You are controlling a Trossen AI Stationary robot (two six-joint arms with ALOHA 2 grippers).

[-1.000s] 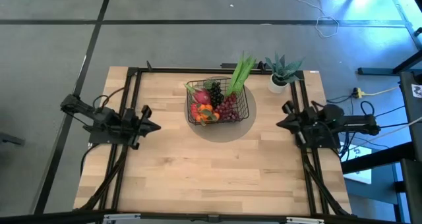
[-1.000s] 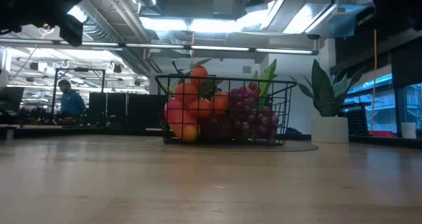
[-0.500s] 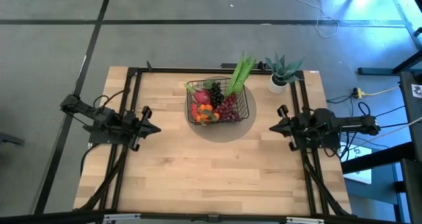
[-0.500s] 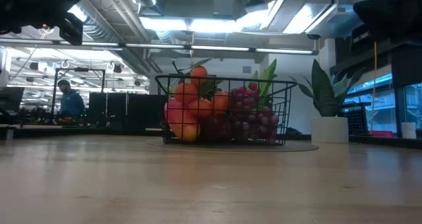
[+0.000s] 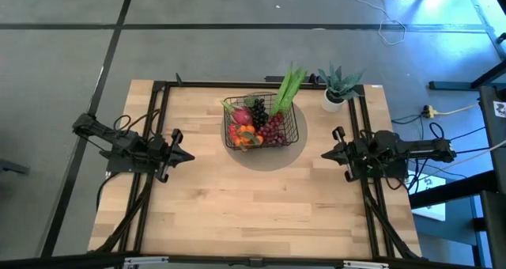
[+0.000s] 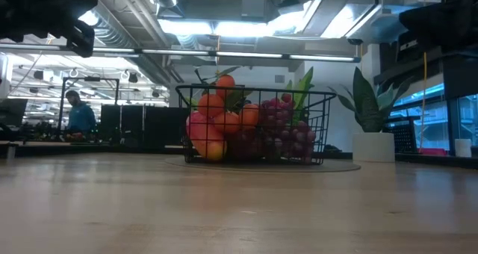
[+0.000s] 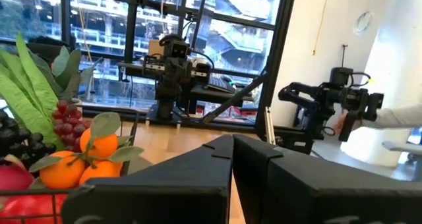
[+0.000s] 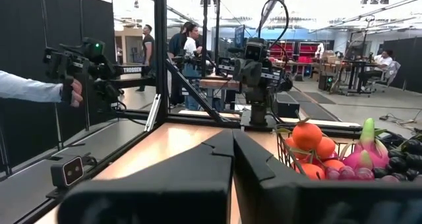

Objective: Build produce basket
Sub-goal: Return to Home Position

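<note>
Basket of black wire sits heaped with produce in the high view, with left gripper and right gripper well apart on either side of it. Low view: glossy round oranges and beaded grapes behind open mesh. Wrist views: both jaws together, empty. Homing well likely means drawing back level, clear of the basket.

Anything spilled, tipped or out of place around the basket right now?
Nothing stands out. The basket sits upright on the grey mat, the produce inside it; the green stalk and some fruit poke over its rim. The left pincer and right pincer are shut.
</note>
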